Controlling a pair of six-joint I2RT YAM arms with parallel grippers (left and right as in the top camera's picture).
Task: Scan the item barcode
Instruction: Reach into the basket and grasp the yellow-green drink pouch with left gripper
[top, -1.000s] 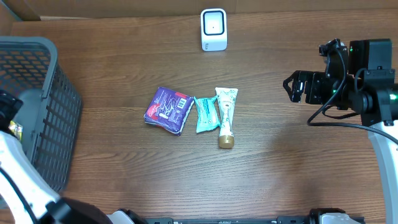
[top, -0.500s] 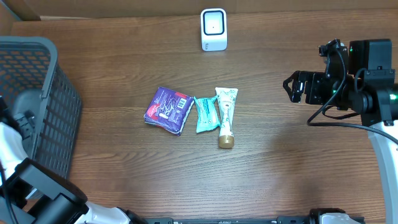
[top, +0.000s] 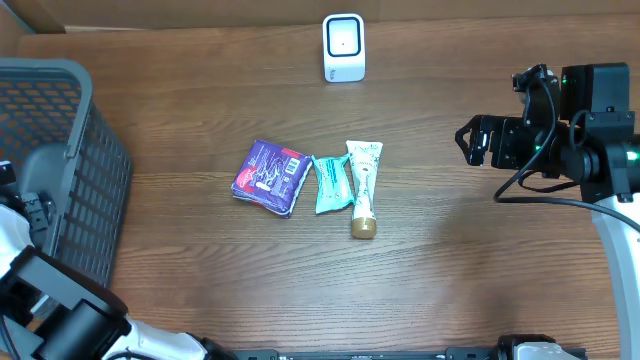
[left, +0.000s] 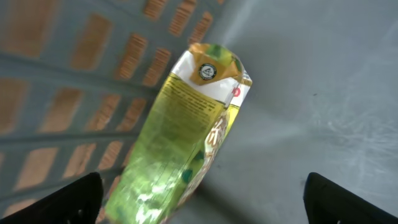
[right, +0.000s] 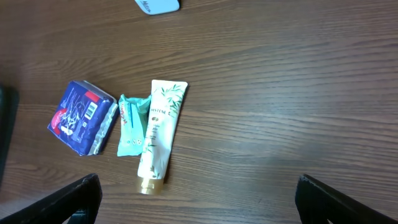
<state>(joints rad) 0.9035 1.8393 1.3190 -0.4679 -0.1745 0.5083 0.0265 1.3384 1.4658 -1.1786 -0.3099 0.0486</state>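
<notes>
Overhead: a dark wood-grain counter (top: 480, 260) fills the view, with a pale tan strip past its far edge. A grey mesh basket (top: 95, 150) stands at the left edge, partly cut off. The white scanner (top: 343, 47) sits at the far middle. Mid-counter lie a purple pack (top: 270, 177), a teal pack (top: 331, 183) and a tube (top: 363, 187), side by side, the teal pack touching the tube. The right fingers (top: 465, 135) hang spread at the right, well apart from them. The left arm (top: 40, 300) is cut off in the corner, its fingers hidden.

Left wrist: the left fingers (left: 68, 202) are spread wide, only their dark tips showing. Between them a yellow-green pouch (left: 180, 130) leans on the basket's wall, its print blurred.

Right wrist: the right fingers' tips sit in the lower corners, holding nothing. The three items lie below, and the scanner is cut off at the top.
</notes>
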